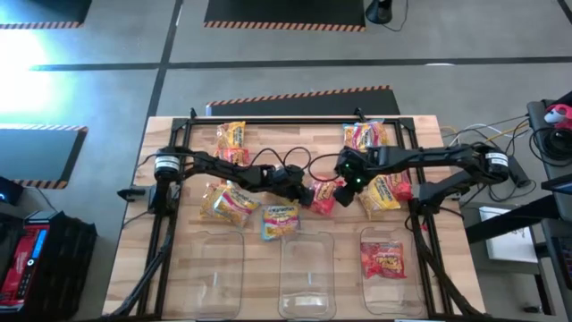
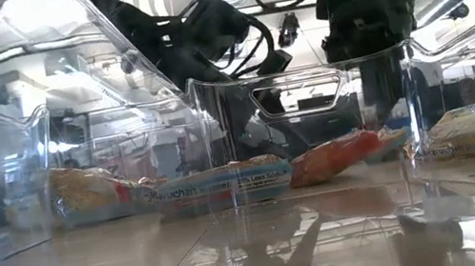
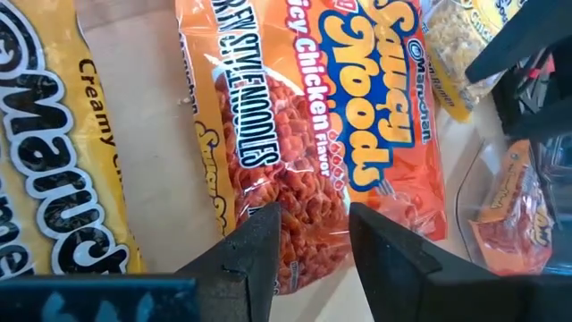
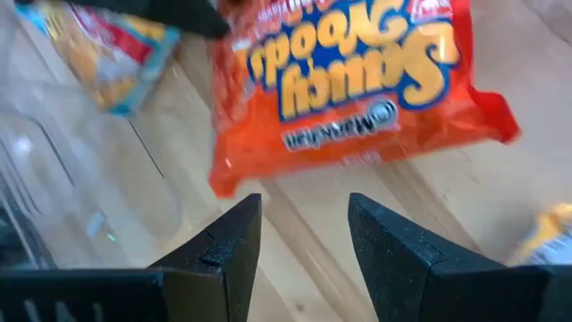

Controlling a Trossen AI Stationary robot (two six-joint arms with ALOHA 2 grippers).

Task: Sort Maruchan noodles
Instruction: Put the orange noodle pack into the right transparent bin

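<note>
High view: red packet lies mid-tabletop, between left end effector and right end effector, touching or just under both. Yellow packets behind the left arm, more yellow ones just right of the right end effector. Blue packet near, in front of the left end effector. Three clear bins along the front edge; the right bin holds one red packet.

Low view: bin walls block much of the scene; red packet flat on the tabletop under the dark arms, blue packet beside it.

Left wrist view: left end effector spread, fingers over the edge of the crinkly orange-red "Saucy Noods" packet; cannot tell if touching. Yellow packet beside it.

Right wrist view: right end effector spread, same red packet just ahead, apart from the fingertips. Blue packet off to one side.
</note>
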